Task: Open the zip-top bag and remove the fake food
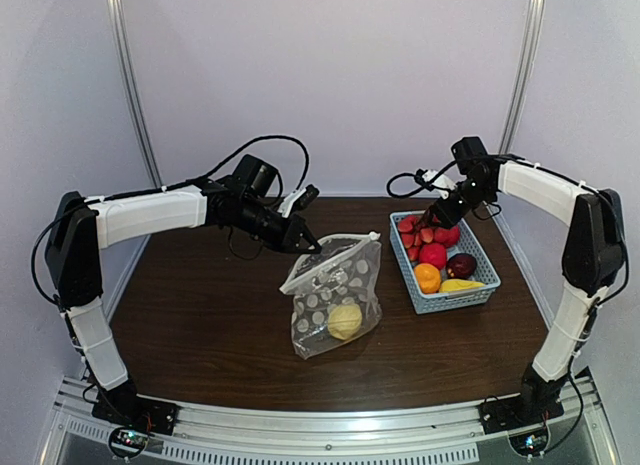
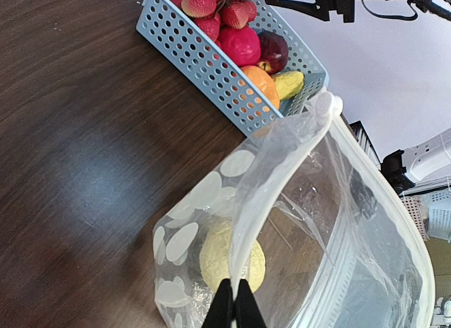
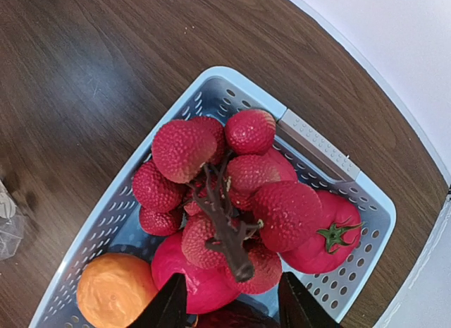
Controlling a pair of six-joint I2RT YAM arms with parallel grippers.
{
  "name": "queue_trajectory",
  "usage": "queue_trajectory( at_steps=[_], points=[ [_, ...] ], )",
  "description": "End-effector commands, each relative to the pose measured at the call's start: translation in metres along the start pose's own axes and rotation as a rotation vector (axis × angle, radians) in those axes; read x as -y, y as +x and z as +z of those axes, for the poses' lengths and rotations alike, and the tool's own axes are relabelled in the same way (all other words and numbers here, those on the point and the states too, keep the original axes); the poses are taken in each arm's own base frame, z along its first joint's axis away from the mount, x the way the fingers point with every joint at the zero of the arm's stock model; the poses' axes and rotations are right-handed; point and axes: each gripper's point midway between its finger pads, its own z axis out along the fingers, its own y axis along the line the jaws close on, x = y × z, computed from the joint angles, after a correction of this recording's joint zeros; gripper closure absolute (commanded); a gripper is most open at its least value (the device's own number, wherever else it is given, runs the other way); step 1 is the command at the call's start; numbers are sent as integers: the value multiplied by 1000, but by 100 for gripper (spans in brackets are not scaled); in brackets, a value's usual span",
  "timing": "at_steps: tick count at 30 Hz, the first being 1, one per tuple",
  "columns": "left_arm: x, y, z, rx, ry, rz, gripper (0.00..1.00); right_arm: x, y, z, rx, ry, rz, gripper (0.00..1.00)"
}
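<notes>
Mid-table: zip-top bag (image 1: 335, 290), upright, mouth open, yellow fake fruit (image 1: 344, 320) inside. Clamped tight on bag rim: left gripper (image 2: 235, 300). Parted, holding nothing, just above red berry cluster (image 3: 225, 187) in blue basket (image 1: 447, 300) at right: right gripper (image 3: 229, 300).

Overhead view, two wrist close-ups (shared basket (image 2: 204, 63))

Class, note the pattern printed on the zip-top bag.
The zip-top bag has white polka dots on clear plastic; clearest in left wrist view.
</notes>
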Motion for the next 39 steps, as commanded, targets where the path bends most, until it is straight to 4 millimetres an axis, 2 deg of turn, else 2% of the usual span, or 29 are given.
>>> queue_trajectory(
  at_steps=[1,5,8,12,17,23,28,30,33,36,39],
  points=[
    [8,-13,-10,38,9,33,100,-4,-21,-45,87,-12,30,53],
    [8,-12,-10,34,12,28,100,-11,-35,-78,163,-28,20,50],
    [8,-12,-9,34,12,28,100,-25,-47,-99,224,-69,1,50],
    [9,-12,-10,33,18,29,100,-60,-68,-124,314,-144,-89,50],
    [14,-13,-12,35,38,38,100,-119,-95,-147,397,-254,-247,51],
    [30,-16,-19,41,99,75,100,-198,-108,-139,372,-378,-432,54],
    [49,-18,-26,51,186,100,100,-249,-105,-125,315,-414,-600,63],
    [57,-17,-28,53,225,105,100,-268,-97,-121,284,-433,-679,70],
    [62,-16,-30,51,255,104,100,-294,-72,-113,204,-455,-804,80],
    [53,-12,-21,41,238,60,100,-307,-50,-100,134,-443,-903,87],
    [41,-7,-12,18,213,17,100,-314,-34,-86,85,-437,-957,90]
  ],
)
